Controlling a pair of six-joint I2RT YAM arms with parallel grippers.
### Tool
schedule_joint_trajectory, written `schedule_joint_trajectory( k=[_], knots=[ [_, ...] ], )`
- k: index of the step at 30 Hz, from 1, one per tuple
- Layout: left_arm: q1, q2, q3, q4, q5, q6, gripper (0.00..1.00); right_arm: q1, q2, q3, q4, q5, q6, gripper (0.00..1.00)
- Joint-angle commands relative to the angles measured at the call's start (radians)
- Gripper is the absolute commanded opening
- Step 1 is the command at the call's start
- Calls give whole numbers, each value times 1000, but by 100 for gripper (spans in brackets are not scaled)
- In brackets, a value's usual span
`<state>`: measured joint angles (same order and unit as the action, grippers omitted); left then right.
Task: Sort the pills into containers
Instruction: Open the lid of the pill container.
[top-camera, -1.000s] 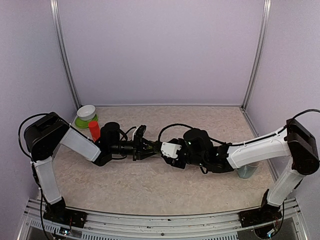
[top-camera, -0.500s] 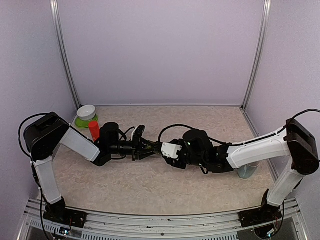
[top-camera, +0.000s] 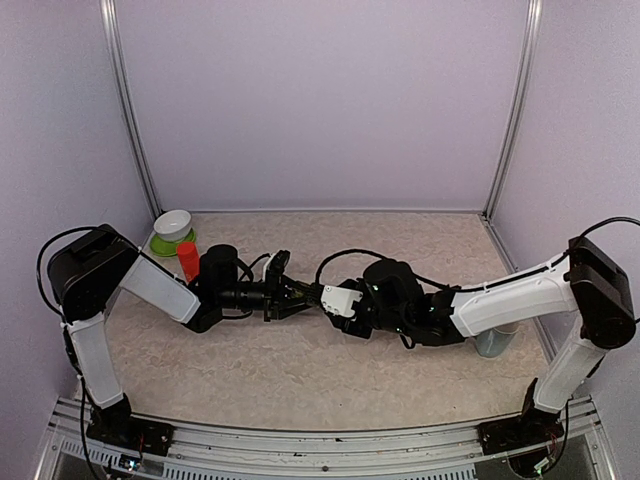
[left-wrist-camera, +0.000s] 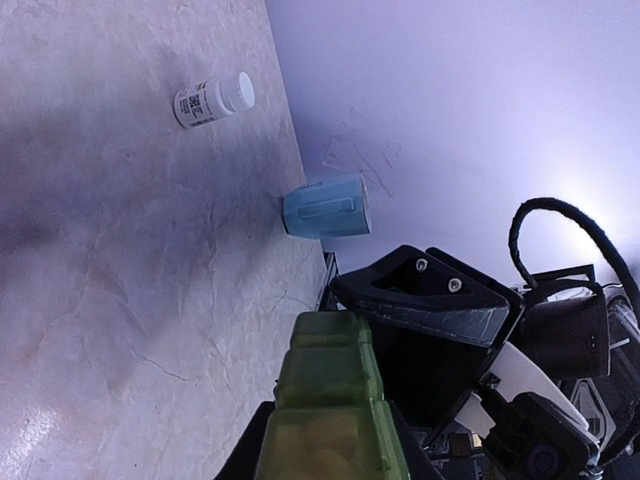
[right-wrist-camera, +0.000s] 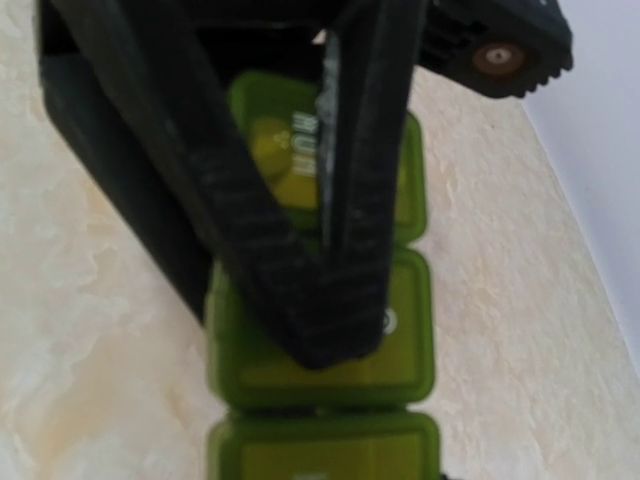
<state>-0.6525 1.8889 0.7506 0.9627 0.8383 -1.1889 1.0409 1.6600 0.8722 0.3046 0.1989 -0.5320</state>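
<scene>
Green plastic three-compartment strip, clamped in the left gripper, likely needs its middle lid levered open by the right gripper, tips part open (grasping nothing discernible).

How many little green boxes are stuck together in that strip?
3, joined in one strip in the right wrist view: the top box, the middle box, the bottom box, cut by the edge. More could hide beyond.

The containers form a translucent green strip of three joined, lidded squares.
</scene>
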Motion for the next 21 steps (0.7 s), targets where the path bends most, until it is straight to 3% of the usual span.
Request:
schedule_joint_trajectory(
  k=[1, 21],
  knots=[
    [-6, -21, -5, 51, 9, -5, 21, 8, 18, 33, 4, 3, 12, 47],
    [-6, -11, -5, 57, 9, -7, 21, 9, 25, 60, -17, -13, 23, 46]
  ],
)
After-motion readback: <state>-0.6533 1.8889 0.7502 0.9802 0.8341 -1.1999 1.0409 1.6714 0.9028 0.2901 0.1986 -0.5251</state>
